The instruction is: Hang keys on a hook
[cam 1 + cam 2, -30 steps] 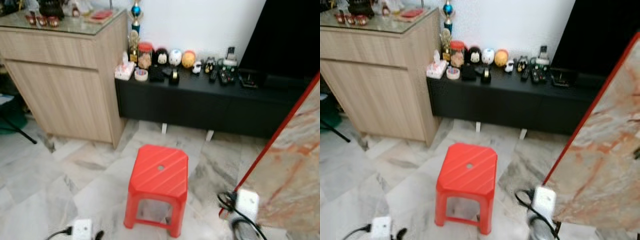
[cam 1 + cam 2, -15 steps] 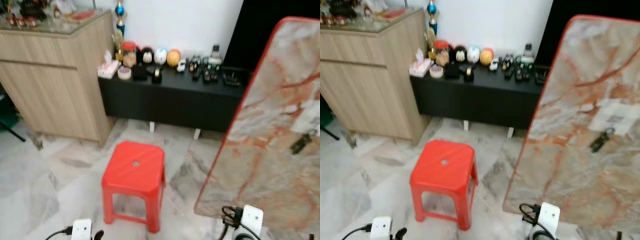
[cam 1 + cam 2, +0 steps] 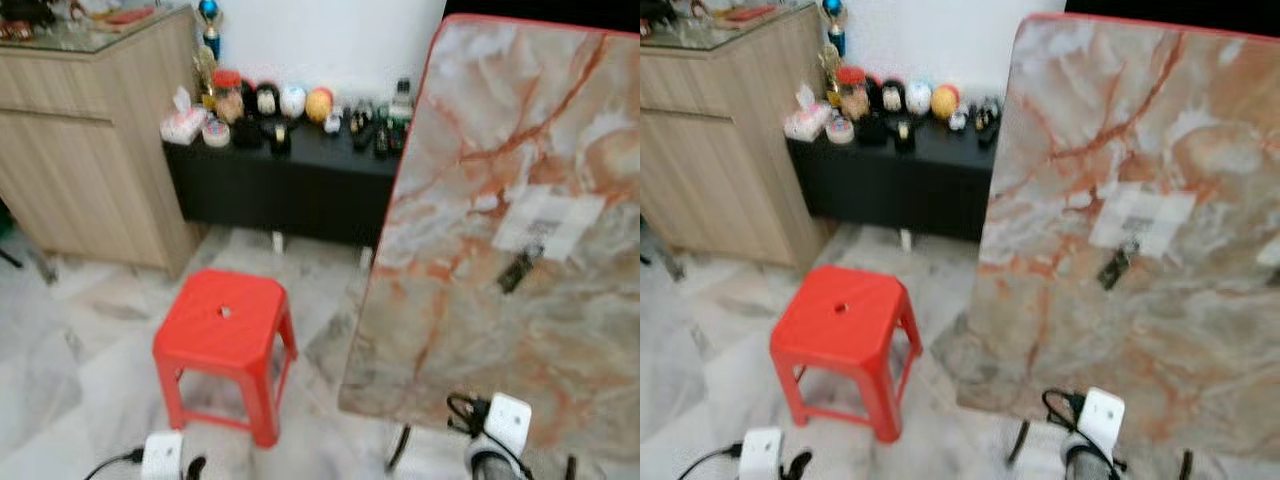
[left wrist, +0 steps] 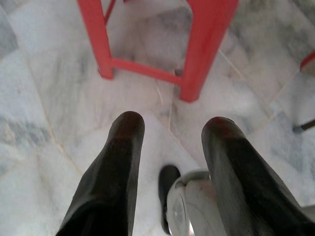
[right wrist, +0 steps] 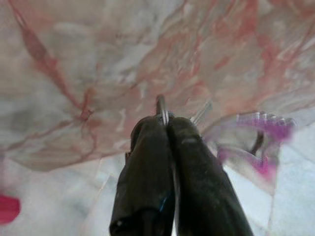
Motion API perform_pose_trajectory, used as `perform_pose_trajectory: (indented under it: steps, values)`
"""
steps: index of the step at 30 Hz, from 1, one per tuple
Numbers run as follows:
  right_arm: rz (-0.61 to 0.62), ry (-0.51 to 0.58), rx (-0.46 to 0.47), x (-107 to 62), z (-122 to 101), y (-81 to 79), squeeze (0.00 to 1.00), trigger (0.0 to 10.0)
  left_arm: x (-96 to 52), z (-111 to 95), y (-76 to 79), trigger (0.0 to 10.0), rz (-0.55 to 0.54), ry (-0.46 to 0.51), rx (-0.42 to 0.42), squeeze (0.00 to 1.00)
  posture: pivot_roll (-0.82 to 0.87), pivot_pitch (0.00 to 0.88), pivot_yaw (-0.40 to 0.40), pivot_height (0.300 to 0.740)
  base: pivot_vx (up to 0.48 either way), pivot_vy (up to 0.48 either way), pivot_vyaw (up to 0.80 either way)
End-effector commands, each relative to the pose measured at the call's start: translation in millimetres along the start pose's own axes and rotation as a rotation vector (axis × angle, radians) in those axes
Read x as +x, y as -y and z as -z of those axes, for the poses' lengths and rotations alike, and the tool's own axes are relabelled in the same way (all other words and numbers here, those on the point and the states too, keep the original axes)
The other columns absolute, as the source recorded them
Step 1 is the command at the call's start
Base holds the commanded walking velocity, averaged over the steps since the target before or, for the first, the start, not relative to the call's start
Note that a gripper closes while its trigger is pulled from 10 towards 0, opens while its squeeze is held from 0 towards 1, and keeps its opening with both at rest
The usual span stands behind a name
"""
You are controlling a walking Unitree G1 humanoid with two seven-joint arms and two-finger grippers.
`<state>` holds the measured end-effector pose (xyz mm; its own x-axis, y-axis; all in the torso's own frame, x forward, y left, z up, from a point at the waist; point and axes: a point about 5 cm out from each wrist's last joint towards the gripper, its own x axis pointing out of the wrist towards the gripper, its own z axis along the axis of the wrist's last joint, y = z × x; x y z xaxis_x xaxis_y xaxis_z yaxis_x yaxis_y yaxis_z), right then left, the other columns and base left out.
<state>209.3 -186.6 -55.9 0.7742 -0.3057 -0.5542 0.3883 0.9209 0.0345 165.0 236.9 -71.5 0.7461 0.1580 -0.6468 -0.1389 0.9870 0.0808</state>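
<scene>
Red stool (image 3: 222, 320) (plastic) beside leaning marble board (image 3: 510, 260).

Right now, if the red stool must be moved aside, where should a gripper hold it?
Probably the seat's near edge of the red stool, approached from the robot's side: it stands upright, and that thin overhanging edge fits two fingers.

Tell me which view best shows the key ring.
The right wrist view: the key ring juts from the right end effector, pinched shut on it. The other views give no clear sight of it.
</scene>
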Motion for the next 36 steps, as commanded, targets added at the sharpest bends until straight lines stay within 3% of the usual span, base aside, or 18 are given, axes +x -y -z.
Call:
perform_pose_trajectory:
  steps: [1,36]
  values:
    - [0.012,0.02,0.002,1.7,-4,4.5,0.0,10.0,0.3,0,3.7,10.0,0.011,-0.001,0.01,0.0,0.08,0.048,-0.089,0.709,0.0,-0.281,0.0]
    - [-0.001,0.105,0.037,5.4,-21,-4.4,0.0,10.0,-0.5,3,6.1,10.0,0.023,-0.012,0.019,0.0,0.08,0.038,-0.093,0.709,0.0,-0.297,0.0]
